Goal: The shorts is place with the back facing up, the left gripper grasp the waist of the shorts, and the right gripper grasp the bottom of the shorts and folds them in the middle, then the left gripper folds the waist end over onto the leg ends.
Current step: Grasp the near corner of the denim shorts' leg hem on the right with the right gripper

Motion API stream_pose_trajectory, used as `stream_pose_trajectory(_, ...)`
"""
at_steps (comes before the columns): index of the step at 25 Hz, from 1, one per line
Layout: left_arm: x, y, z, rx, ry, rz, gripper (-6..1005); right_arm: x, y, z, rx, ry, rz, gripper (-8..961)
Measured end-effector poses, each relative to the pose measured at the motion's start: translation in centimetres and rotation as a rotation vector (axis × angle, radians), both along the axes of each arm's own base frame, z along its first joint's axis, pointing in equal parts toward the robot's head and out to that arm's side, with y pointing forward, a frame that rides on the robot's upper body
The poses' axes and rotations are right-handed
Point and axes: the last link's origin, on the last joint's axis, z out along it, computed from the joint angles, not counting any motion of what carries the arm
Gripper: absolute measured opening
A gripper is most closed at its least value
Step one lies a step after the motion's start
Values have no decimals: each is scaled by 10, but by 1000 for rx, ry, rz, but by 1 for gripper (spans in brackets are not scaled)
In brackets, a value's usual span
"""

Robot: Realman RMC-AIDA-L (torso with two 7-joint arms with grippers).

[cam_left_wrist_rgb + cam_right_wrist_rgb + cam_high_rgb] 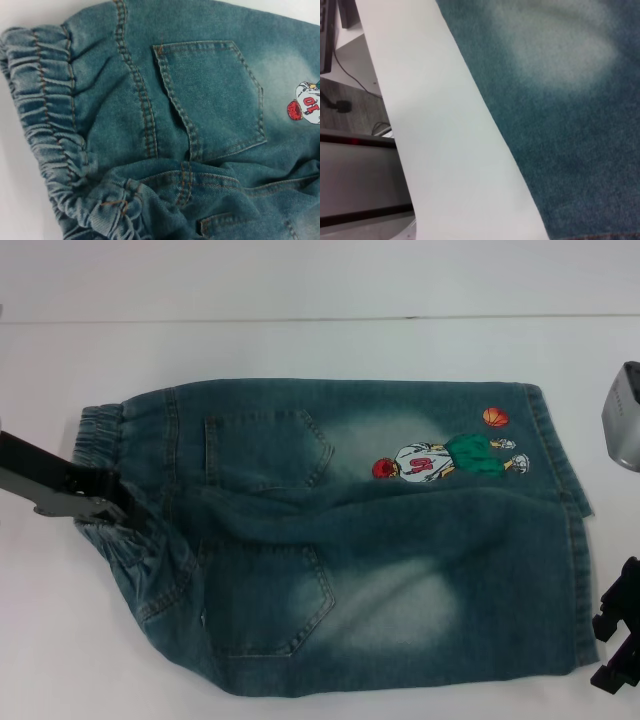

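Although the shorts [360, 540] lie spread flat on the white desk [300, 350], pockets up, no fold is made yet. The left tool [118, 508] sits at the waist [105, 425], where the denim bunches around it; whether it pinches the band or stands spread I cannot tell. The right tool [620, 635] hangs just beside the leg ends [585, 590], apart from the cloth, its jaws open. Judging by this, the middle fold and the waist-over-legs fold both remain.
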Motion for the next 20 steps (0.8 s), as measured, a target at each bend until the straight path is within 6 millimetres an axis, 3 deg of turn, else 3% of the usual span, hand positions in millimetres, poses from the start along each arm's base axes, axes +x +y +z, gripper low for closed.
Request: stream_pose_trajectory(20, -1, 1, -1, 1, 0, 2, 33, 0, -7, -2, -47, -15, -10, 791)
